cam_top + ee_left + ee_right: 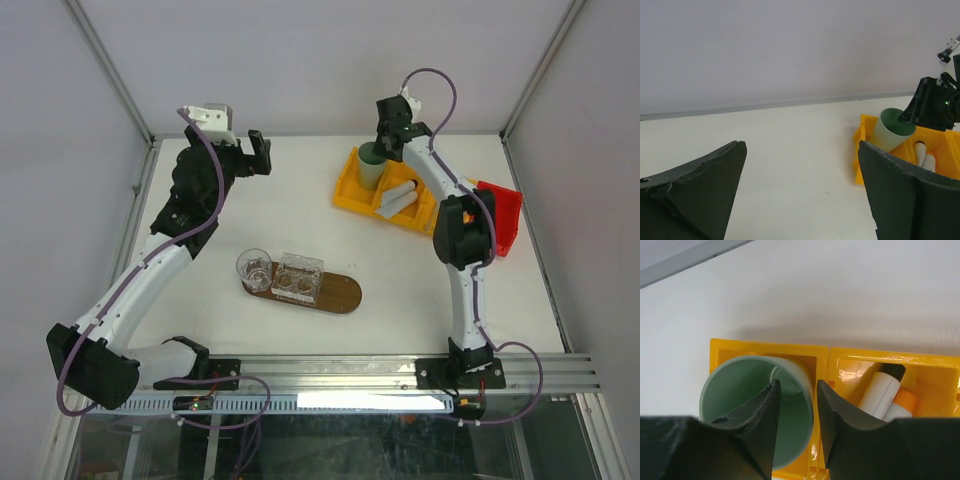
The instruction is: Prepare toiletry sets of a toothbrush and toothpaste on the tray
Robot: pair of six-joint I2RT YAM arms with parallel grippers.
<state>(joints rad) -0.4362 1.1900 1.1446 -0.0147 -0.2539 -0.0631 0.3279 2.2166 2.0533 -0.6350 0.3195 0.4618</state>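
Glossy yellow plastic bin (765,347); matt mint cup (740,390); wooden tray (340,294).

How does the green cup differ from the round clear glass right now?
The green cup is opaque; the round clear glass is see-through. The cup sits in the yellow bin, the glass at one end of the wooden tray. The right hand straddles the cup's rim; no hand is near the glass. Both are open-topped.

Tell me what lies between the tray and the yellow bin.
Nothing: only bare white tabletop separates the tray from the yellow bin, seen in the top view.
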